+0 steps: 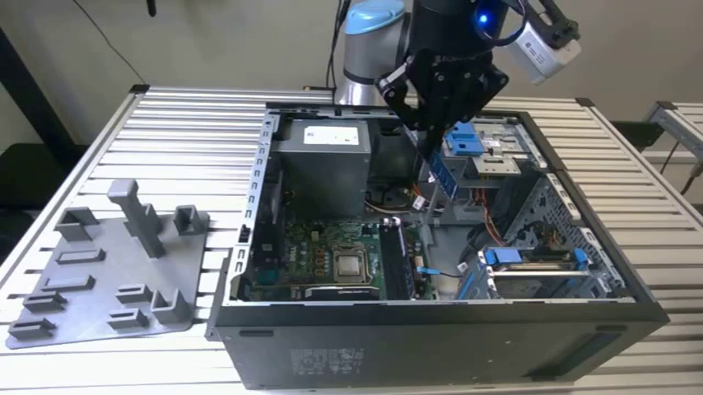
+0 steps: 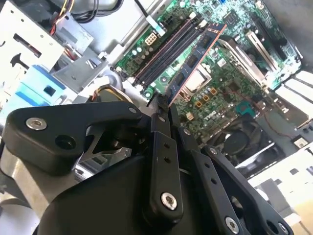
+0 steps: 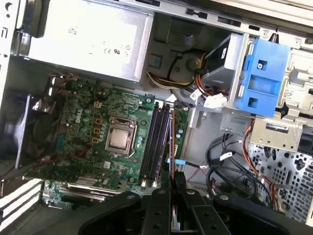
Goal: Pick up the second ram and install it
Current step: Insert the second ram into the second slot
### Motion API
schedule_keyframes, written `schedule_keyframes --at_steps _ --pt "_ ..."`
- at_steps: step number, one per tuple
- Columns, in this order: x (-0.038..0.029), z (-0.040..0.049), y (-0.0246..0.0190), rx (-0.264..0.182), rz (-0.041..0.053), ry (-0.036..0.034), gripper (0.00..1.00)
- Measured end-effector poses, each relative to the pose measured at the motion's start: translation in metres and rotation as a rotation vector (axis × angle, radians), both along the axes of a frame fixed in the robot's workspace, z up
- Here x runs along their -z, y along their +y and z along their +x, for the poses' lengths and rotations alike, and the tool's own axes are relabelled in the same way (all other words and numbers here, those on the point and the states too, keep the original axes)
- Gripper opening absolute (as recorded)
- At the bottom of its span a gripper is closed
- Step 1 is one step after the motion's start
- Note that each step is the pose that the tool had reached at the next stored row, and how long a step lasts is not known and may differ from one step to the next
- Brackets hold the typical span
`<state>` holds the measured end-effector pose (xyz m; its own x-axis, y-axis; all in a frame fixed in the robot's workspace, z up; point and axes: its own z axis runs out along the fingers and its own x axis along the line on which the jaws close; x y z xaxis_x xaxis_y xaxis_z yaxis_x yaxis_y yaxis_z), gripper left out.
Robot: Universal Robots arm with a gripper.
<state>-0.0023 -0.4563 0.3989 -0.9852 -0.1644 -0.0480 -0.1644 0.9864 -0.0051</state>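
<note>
- There I was, hanging over the open computer case [image 1: 439, 329], which sat on the slatted worktop [image 1: 187, 123]
- My jaws were clenched on the second ram [image 1: 445, 177], gripping it by its upper end, so the bluish board hung down below them
- In the exterior view that board was up in the air inside the case opening, just beside the bright-blue drive-cage clip [image 1: 467, 140] and clear above the motherboard [image 1: 318, 247]
- In the second wrist view the second ram [image 2: 195, 56] poked out from between my fingers [image 2: 159, 142], its reddish edge showing, slanting over the memory slots [image 2: 166, 49] and close to the processor socket [image 2: 195, 81]
- In the first wrist view it was edge-on, a thin dark strip [image 3: 172, 142] running in line with the memory slots [image 3: 154, 142] and right alongside them
- It was not seated in any slot
- The grey power supply [image 1: 324, 164] filled the far end of the case, above the motherboard [image 3: 93, 127] in the first wrist view
- Over on the exterior view's left a grey fixture tray [image 1: 110, 271] lay flat on the worktop, just beside the case
</note>
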Motion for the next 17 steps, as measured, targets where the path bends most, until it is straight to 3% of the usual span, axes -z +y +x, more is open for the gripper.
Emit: schedule_keyframes --at_steps 5,11,17 --pt "0.0013 0.0 0.0 0.07 -0.0002 0.0036 0.15" --pt "0.0021 0.0005 0.0 0.093 -0.0023 0.03 0.15" --pt "0.0047 0.0006 0.0 0.185 -0.0009 0.0307 0.15"
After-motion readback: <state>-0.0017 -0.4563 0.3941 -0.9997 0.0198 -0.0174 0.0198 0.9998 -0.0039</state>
